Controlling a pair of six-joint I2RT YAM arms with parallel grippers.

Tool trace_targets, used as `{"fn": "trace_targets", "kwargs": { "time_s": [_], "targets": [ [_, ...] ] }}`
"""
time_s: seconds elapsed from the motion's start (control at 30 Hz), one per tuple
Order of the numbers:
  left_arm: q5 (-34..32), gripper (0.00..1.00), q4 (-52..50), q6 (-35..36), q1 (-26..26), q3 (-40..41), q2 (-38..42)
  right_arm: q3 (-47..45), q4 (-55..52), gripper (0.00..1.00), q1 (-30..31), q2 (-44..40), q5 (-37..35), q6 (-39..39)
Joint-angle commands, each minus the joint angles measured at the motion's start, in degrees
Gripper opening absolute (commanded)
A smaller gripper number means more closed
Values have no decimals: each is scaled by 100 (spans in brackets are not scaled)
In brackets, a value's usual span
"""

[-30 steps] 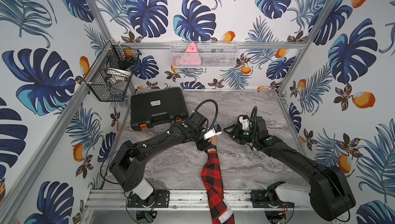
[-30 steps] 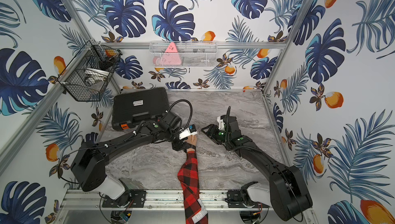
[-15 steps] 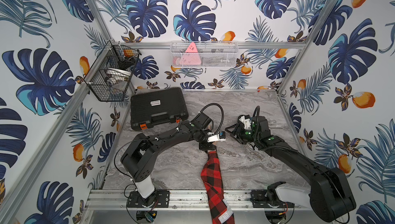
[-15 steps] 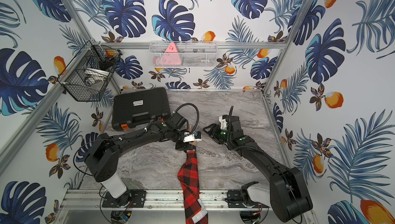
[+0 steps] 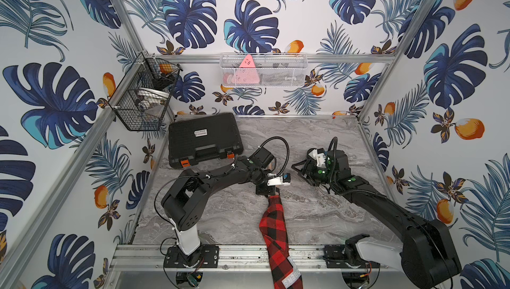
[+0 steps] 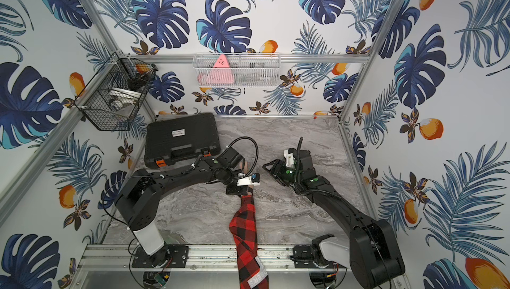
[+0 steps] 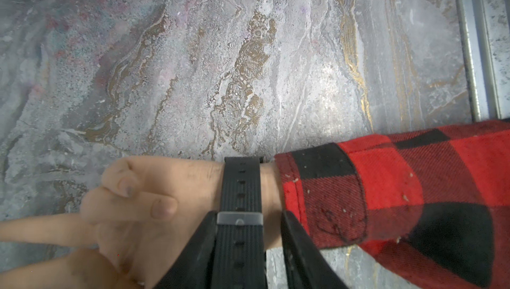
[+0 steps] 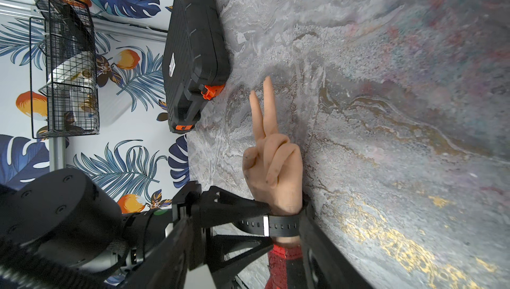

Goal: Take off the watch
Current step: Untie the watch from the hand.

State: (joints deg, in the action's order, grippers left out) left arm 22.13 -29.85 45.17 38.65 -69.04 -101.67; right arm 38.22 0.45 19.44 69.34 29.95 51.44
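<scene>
Jaws of the left gripper are seen narrowly parted astride the strap of the watch: one finger is laid against the strap's edge and the other is just clear of it, so nothing is clamped yet. The right gripper is poised at 3 o'clock of the watch, apart from it, with its jaws spread wide and nothing between them.

The watch is worn on the wrist of a flesh-coloured hand with two fingers extended, near the table's middle. A red-and-black checked sleeve is trailed towards 6 o'clock.

The tabletop is patterned as grey marble with gold-brown veins. A black tool case with orange latches is laid at 11 o'clock. The walls are papered with blue leaves and orange fruit. On the aluminium framing, a black wire basket is hung at 10 o'clock and a white mesh tray at 12 o'clock.
</scene>
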Motion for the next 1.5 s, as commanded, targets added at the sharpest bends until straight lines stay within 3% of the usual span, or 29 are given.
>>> {"fn": "trace_targets", "kwargs": {
  "time_s": [0.0, 0.33, 0.7, 0.8, 0.87, 0.93, 1.27, 1.47],
  "targets": [
    [9, 40, 14, 153, 0, 28, 52, -7, 43, 65, -8, -50, 28, 21],
    [57, 37, 48, 108, 10, 30, 42, -43, 36, 65, -11, -56, 11, 4],
    [175, 29, 283, -17, 6, 185, 162, 55, -324, 63, -2, 10, -227, -650],
    [220, 31, 327, -9, 9, 241, 172, -46, -290, 64, -10, -43, -356, -884],
    [213, 41, 381, 0, 3, 285, 190, -84, -342, 64, -6, -76, -484, -991],
    [195, 44, 458, 1, 9, 340, 198, -98, -403, 64, -10, -76, -558, -1070],
    [115, 42, 680, -43, 11, 425, 208, -190, -419, 64, -11, -131, -561, -1084],
    [119, 35, 676, -69, 3, 390, 183, -218, -478, 63, -11, -154, -596, -1256]
  ]
}}
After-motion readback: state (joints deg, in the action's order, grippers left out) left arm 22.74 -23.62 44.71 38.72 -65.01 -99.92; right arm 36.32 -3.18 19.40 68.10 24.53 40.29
